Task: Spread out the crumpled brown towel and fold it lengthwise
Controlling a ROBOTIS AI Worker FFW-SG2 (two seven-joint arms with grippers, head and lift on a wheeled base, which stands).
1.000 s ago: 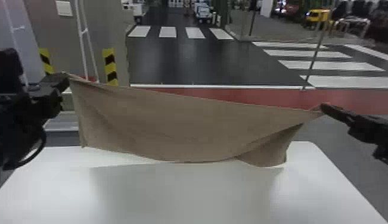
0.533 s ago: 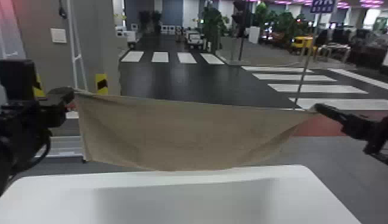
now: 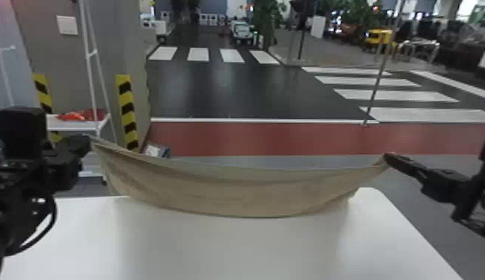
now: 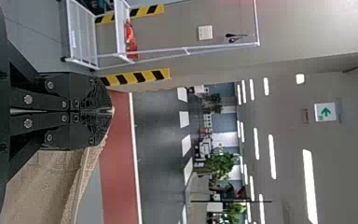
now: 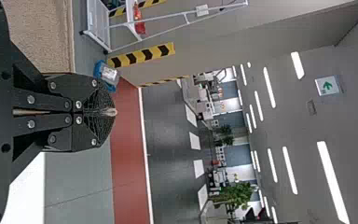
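Now, in the head view, the brown towel [image 3: 230, 190] hangs between the two grippers, over the far part of the white table [image 3: 230, 249]. The left gripper [image 3: 90, 140] has one upper corner and the right gripper [image 3: 387, 157] the other. Against half a second ago, both have come down towards the table, and the top edge, nearly straight then, now sags in a long curve. The lower edge bows out over the tabletop; whether it touches is hard to say from this angle. The change suggests that the towel is on its way to being laid down, already well opened out, with the lengthwise fold probably still to do. The slack matters: set down like this, the middle could land first and bunch, so a little outward pull at both corners would help.

In the left wrist view, the fingers [image 4: 96, 95] are closed together with a pinch of cloth at their tips, and the rest of the towel drapes away beside them.

In the right wrist view, the fingers [image 5: 98, 94] are likewise pressed together on a small bit of the corner. That hold looks shallow, so a sharp tug might free it.
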